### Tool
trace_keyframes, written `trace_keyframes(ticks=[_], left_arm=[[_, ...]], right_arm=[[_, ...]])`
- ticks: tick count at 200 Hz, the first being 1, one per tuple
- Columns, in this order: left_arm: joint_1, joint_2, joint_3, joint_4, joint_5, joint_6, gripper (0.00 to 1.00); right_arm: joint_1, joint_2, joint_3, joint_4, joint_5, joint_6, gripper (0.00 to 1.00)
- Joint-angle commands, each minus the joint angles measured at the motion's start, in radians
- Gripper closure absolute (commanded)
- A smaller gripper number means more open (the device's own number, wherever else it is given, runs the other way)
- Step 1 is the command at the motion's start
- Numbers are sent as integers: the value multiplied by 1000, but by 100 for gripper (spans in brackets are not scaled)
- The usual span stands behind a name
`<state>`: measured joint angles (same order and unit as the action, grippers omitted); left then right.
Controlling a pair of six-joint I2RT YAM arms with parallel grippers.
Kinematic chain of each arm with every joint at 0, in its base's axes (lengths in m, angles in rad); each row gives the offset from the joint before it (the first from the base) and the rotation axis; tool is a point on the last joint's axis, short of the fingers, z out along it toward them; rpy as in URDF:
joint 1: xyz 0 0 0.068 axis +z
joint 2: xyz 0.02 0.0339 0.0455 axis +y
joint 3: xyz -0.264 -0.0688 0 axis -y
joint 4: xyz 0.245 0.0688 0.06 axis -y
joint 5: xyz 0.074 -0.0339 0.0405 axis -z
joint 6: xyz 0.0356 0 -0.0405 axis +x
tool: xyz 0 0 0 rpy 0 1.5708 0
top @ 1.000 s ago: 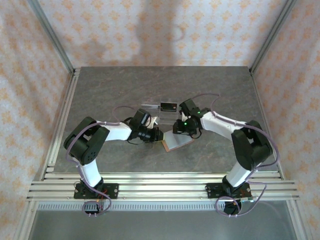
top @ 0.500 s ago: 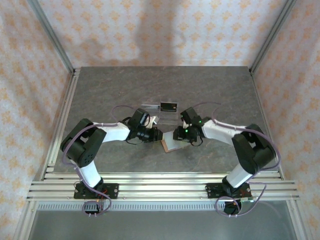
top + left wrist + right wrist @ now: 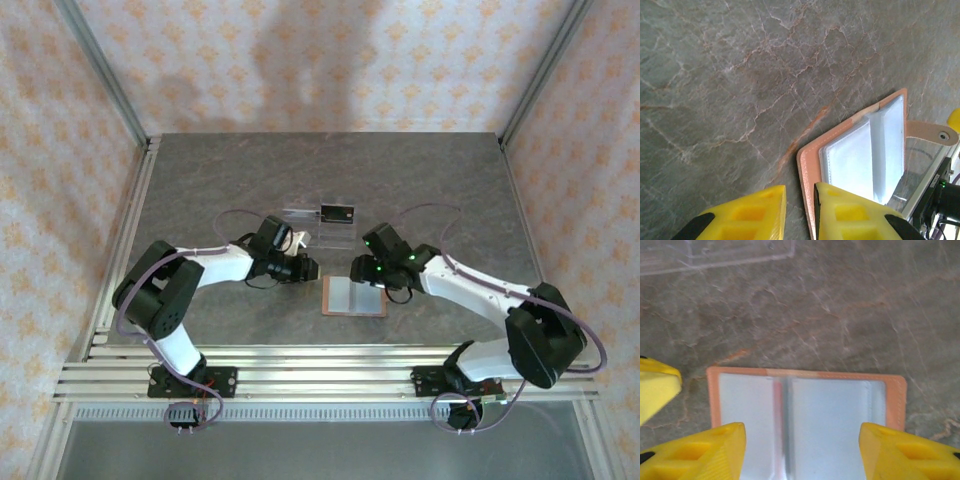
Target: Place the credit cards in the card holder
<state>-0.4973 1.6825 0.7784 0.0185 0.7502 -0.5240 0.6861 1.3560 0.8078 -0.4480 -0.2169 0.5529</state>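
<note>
In the top view, the card holder (image 3: 354,297) is now seen lying opened flat on the worktop (image 3: 440,190), just below centre. A moment earlier it was propped at a tilt between the two hands. The left hand (image 3: 310,268) is at its upper-left corner and the right hand (image 3: 360,272) at its upper edge, the right arm having swung outward. Opening is judged done, so the cards can be fetched next. One holder is counted, along with one clear stand (image 3: 303,214) above it and one black card (image 3: 336,212) on that stand. A pale card is too small to tell.

In the left wrist view, the left hand (image 3: 800,192) is seen with its fingers narrowly apart. The holder's (image 3: 860,155) tan edge runs into the gap, and whether it is pinched cannot be told. One snap tab (image 3: 932,134) is seen at the right.

In the right wrist view, the right hand (image 3: 802,432) is spread wide above the holder (image 3: 835,405). Two clear pockets are counted, both apparently empty.
</note>
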Motion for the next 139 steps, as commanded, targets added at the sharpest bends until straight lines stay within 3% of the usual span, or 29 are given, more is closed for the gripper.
trace_keyframes(ticks=[1, 55, 92, 139], left_arm=[[2, -48, -19, -7, 18, 15, 76], [-1, -26, -58, 49, 78, -5, 81], [3, -18, -67, 53, 78, -4, 81], [29, -36, -75, 27, 49, 2, 81]], right_arm=[[36, 61, 41, -9, -70, -62, 39], [131, 197, 71, 52, -46, 4, 40], [224, 256, 176, -105, 152, 42, 29], [288, 317, 250, -177, 225, 71, 33]])
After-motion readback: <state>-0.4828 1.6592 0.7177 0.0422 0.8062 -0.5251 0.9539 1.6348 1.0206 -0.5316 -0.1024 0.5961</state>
